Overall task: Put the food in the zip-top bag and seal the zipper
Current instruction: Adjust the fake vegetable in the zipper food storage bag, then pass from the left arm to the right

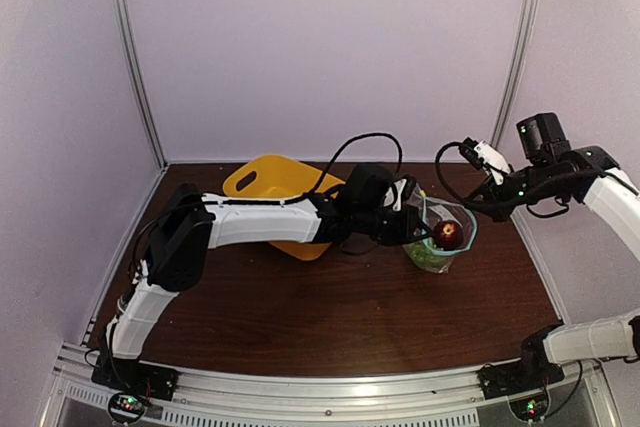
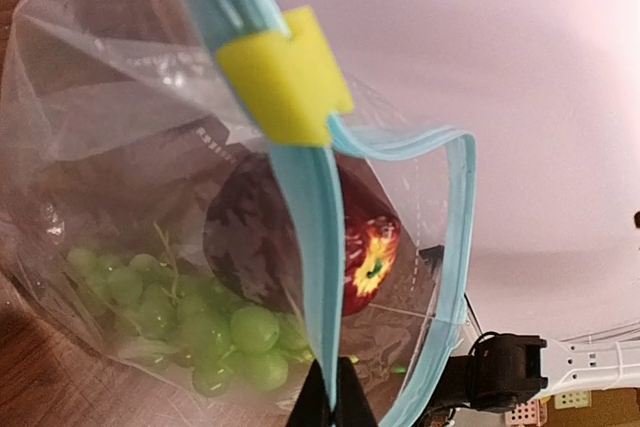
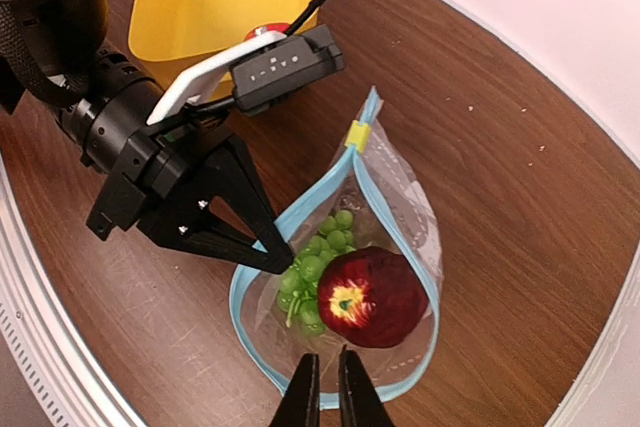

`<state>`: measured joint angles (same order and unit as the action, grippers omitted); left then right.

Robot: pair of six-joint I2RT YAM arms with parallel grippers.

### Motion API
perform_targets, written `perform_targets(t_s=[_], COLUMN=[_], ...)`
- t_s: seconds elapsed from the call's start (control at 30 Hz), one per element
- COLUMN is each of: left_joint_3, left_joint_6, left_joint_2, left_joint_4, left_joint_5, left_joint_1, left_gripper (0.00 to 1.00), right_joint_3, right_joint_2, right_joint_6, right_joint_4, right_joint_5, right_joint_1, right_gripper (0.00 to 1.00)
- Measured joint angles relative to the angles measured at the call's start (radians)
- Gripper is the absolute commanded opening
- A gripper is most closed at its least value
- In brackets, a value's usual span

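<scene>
Reaching low across the table (image 1: pixel 330 317), the left arm (image 1: pixel 260 222) stretches past the basket (image 1: pixel 270 179) to the bag (image 3: pixel 400 207). The bag stands mouth-up right of centre, just beside the basket.

Loading looks largely done. The maroon fruit (image 3: pixel 372 297) and the grapes (image 3: pixel 320 247) both lie inside the bag, touching each other. A sliver of red shows at the basket's rim behind the left wrist; I cannot tell whether it is a third fruit. Sealing is wholly left: the zipper (image 2: pixel 315 247) gapes in a wide loop, with its yellow slider (image 3: pixel 355 134) parked at the far end.

The left gripper (image 3: pixel 275 259) is clamped tight on the zipper at the bag's left rim, holding the mouth up and open. The right arm is raised at the table's right side and angled in toward the bag. The right gripper (image 3: pixel 329 392) hangs over the mouth, clear of the bag, with its fingers pointing down. They stand only a crack apart, with nothing between them.

My guess is that the next job is checking the basket, then running the slider along the strip.
</scene>
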<state>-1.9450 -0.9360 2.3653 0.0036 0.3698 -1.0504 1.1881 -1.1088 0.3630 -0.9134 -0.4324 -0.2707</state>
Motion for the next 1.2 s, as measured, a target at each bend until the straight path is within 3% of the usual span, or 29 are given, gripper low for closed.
perform_targets(t_s=[0.2, 0.4, 0.5, 0.63, 0.73, 0.87, 1.03, 1.2], left_joint_3=[0.009, 0.059, 0.066, 0.085, 0.100, 0.116, 0.122, 0.126], left_joint_6=[-0.022, -0.029, -0.034, -0.039, -0.039, -0.039, -0.039, -0.039], left_joint_2=[-0.010, -0.078, -0.095, -0.100, -0.100, -0.101, -0.101, -0.101], left_joint_4=[0.018, 0.041, 0.055, 0.080, 0.085, 0.089, 0.104, 0.108], left_joint_5=[0.019, 0.014, 0.010, 0.010, 0.010, 0.012, 0.014, 0.016], left_joint_1=[-0.002, -0.002, -0.002, -0.002, -0.002, -0.002, -0.002, -0.002], left_gripper=[0.00, 0.00, 0.00, 0.00, 0.00, 0.00, 0.00, 0.00], right_joint_3=[-0.038, -0.070, -0.069, -0.039, 0.014, 0.030, -0.002, -0.082], right_joint_2=[-0.143, -0.336, -0.349, -0.300, -0.230, -0.107, -0.125, -0.211], right_joint_6=[0.003, -0.003, -0.003, 0.003, 0.007, -0.012, -0.025, -0.032], right_joint_4=[0.020, 0.042, 0.042, 0.010, -0.008, 0.022, 0.056, 0.071], right_joint_5=[-0.045, -0.015, -0.011, -0.013, -0.010, 0.072, 0.208, 0.288], right_joint_1=[-0.027, -0.060, -0.066, -0.066, -0.066, -0.066, -0.066, -0.066], right_gripper=[0.00, 0.00, 0.00, 0.13, 0.36, 0.46, 0.51, 0.39])
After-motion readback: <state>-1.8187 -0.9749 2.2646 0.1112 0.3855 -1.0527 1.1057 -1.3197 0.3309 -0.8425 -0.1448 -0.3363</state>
